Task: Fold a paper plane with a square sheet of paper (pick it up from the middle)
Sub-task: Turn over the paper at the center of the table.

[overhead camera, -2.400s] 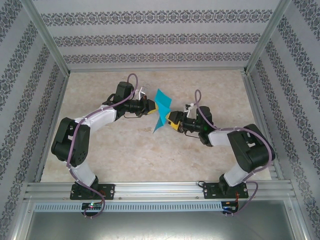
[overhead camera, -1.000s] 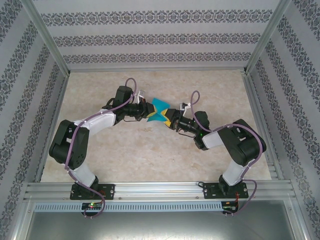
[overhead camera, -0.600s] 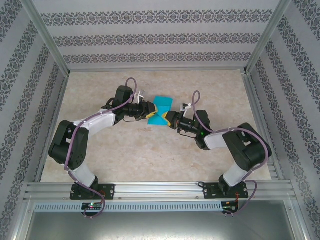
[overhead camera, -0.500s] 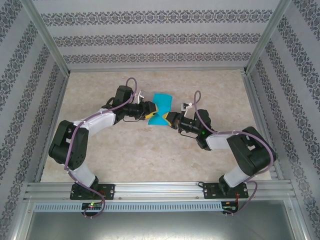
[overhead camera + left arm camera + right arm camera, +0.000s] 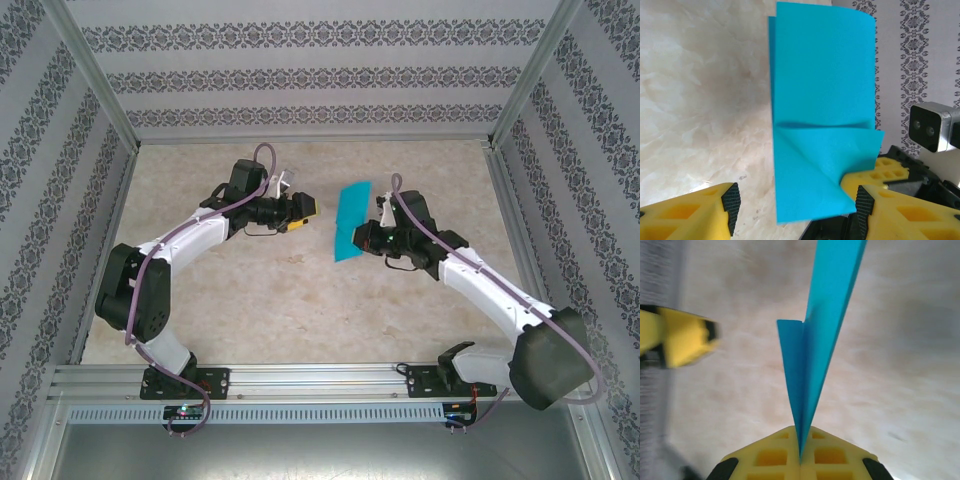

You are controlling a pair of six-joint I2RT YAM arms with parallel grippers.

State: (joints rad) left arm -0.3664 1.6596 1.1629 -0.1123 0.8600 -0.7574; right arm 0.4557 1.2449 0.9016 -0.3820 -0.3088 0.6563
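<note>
Teal-blue sheet of paper [image 5: 350,222], folded to a narrow strip with a creased triangular flap at one end. It is held out over the marbled bench [image 5: 250,300], between the two arms.
Right claw [image 5: 368,238]: pads pressed tight on the flap end.
Left claw [image 5: 303,208]: jaws apart, just beside the sheet, not touching.
Change from half a second ago: left claw has let go but stayed in place; right arm has swung outward and carries the sheet alone.
</note>
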